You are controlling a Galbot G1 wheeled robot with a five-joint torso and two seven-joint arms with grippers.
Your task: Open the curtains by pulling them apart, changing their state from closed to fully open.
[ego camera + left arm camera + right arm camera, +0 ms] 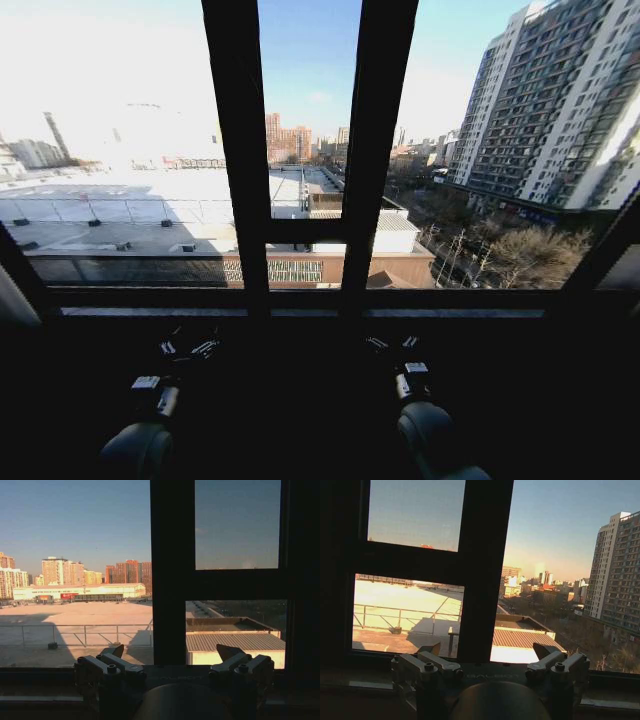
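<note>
The curtains are out of view; the window glass (120,150) stands uncovered across the head view, with rooftops and towers behind it. My left gripper (190,348) hangs low in front of the sill, left of the two dark frame bars (240,150). In its own wrist view the left gripper (173,652) is open, with nothing between its fingers (118,651). My right gripper (392,345) sits at the same height, below the right bar. The right wrist view shows this gripper (488,650) open as well, pointing at the window and holding nothing.
Two thick vertical frame bars and a crossbar (305,231) divide the window. A dark sill (300,300) runs along its base, just beyond both grippers. The wall below the sill lies in deep shadow.
</note>
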